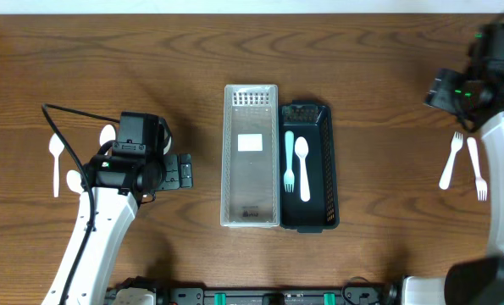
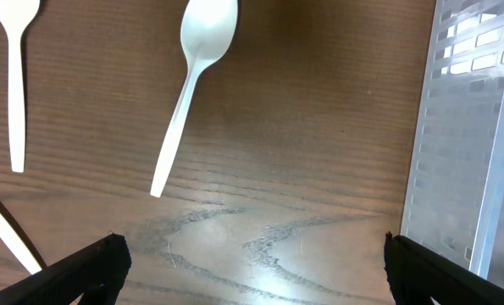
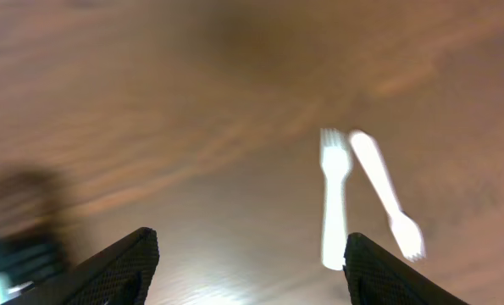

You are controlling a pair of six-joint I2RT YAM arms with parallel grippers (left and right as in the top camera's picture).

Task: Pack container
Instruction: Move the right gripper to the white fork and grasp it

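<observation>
The table (image 1: 387, 51) is of brown wood with a dark wavy grain, and its surface shines a little under the light in the left wrist view. At its near edge sits a black rail (image 1: 260, 296) with small green pieces (image 1: 220, 297) on it

The wood-grain bench (image 1: 387, 51) carries a clear perforated tray (image 1: 251, 182) side by side with a black tray (image 1: 329, 169) at centre. White plastic spoons (image 1: 54, 165) lie at its left, and two white forks (image 1: 451, 161) at its right.
</observation>
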